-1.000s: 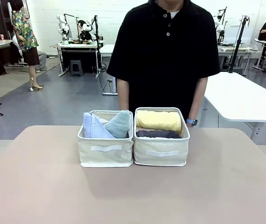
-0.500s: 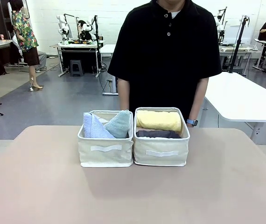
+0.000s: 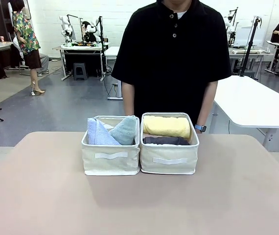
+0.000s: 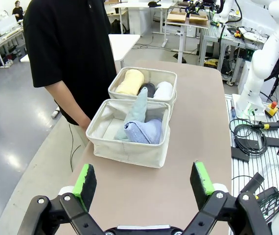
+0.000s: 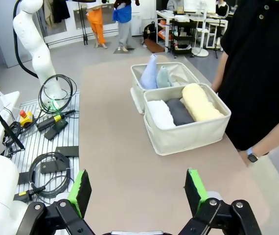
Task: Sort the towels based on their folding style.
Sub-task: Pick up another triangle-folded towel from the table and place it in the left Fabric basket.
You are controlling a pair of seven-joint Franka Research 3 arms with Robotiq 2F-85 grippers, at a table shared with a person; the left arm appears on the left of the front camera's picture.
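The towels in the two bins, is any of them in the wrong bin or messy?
Nothing stands out. The lavender-blue towel and pale teal towel, both wedges, share the left bin; the rolled yellow towel, dark grey towel and white towel lie in the right bin.

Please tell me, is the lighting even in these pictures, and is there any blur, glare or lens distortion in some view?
Front view: even overhead light, a soft shadow on the beige table before the two beige fabric bins; sharp. Left wrist view: wide-angle bending at the edges, bright glare patches on the grey floor; the open left gripper is sharp. Right wrist view: similar bending; the open right gripper and the rolled yellow terry towel are sharp.
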